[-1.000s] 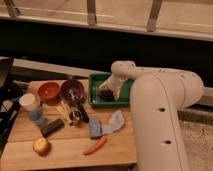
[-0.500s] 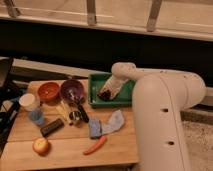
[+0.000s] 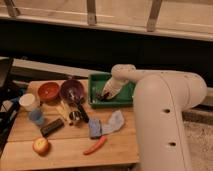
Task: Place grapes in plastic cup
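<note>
Green plastic tray point(image 3: 96, 79) sits at the far right corner of the pale wooden table point(image 3: 65, 156). In the camera view, our only one, the small bunch of dark reddish-purple grapes point(image 3: 100, 97) lies inside the tray, toward its near left corner. Our white gripper point(image 3: 106, 93) reaches down into the tray right at the bunch; we cannot tell whether it has clenched on the grapes or merely hangs over them.

Near the table's left edge stand a white cup point(image 3: 28, 101) and, just in front of it, a small translucent blue cup point(image 3: 35, 116). We judge one of these to be the target, though we cannot say which is plastic.

We expect the bunch to be light, lumpy and soft. The berries would bruise or pop off under a hard squeeze, and their skins are likely slick. We would take hold gently from above, across the thick middle of the cluster, so that it hangs together on the way across the table.
</note>
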`<state>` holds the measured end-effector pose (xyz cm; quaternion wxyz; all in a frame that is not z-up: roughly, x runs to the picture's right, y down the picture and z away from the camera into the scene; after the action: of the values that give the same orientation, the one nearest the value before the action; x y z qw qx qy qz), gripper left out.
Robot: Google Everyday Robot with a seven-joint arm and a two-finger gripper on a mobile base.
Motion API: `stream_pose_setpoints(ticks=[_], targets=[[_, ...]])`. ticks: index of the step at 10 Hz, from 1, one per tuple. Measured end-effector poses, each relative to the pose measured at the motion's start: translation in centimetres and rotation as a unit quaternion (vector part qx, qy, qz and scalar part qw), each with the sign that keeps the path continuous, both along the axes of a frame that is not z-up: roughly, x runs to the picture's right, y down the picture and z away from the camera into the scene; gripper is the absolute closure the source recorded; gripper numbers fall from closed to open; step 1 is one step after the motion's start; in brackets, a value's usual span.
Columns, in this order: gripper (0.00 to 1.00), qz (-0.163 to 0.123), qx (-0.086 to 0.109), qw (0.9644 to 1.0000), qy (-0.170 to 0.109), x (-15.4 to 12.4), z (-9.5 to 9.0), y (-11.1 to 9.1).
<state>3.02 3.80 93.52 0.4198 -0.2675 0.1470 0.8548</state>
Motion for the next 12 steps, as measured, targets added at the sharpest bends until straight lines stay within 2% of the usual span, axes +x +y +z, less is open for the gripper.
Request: stream_pose_setpoints(ticks=[1, 4, 8, 10, 12], targets=[[1.00, -0.001, 0.004, 1.0000, 0.001, 0.0, -0.1, -0.1], [1.00, 0.000, 0.033, 0.9994, 0.002, 0.0, -2.1, -2.0], [1.00, -0.015, 0.091, 0.9957, -0.007, -0.8, -6.9, -5.0], [1.00, -0.042, 0.116, 0.9921, -0.024, -2.9, -9.7, -6.1], [1.00, -0.070, 0.137, 0.9863, -0.060, -6.1, -12.0, -7.1]])
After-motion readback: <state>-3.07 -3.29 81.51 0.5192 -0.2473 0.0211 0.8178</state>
